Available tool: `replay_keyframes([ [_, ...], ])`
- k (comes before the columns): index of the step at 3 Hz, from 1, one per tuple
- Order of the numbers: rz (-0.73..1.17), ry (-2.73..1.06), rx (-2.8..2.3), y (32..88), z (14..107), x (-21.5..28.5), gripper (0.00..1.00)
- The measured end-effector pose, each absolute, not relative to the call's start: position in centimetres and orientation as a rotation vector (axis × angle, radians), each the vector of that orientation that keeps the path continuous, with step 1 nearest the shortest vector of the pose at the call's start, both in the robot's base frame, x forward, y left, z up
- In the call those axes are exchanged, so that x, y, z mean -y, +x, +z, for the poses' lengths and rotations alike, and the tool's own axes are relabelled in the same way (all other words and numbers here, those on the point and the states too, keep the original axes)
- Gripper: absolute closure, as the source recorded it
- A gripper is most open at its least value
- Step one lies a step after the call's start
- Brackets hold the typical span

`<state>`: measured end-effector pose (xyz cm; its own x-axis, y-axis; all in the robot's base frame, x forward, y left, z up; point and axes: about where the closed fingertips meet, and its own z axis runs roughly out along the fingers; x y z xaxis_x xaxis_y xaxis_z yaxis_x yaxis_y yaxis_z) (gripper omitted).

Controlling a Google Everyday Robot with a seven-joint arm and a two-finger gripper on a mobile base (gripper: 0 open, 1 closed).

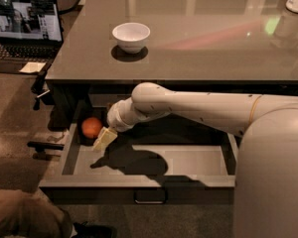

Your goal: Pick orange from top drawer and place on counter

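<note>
Now: a small round orange-red orange (92,127) sits in the back-left corner of the wide, shallow dark grey top drawer (139,181), which stands open under the glossy grey-brown counter (203,48). The robot's pale gripper (104,139) hangs just beside the fruit, at its lower right; whether open or closed, can't tell. A white ceramic bowl (131,36) stands on the counter.

One high camera looks down past the counter (203,48) into the top drawer (193,160); gripper (103,139) at its left.
</note>
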<state>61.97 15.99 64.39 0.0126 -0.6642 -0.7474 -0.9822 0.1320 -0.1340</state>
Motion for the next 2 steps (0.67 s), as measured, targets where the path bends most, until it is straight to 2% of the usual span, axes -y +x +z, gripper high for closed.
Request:
replay_keyframes([
  [2,0.562,-1.57,-1.756,61.1,63.3,-19.2,0.0],
])
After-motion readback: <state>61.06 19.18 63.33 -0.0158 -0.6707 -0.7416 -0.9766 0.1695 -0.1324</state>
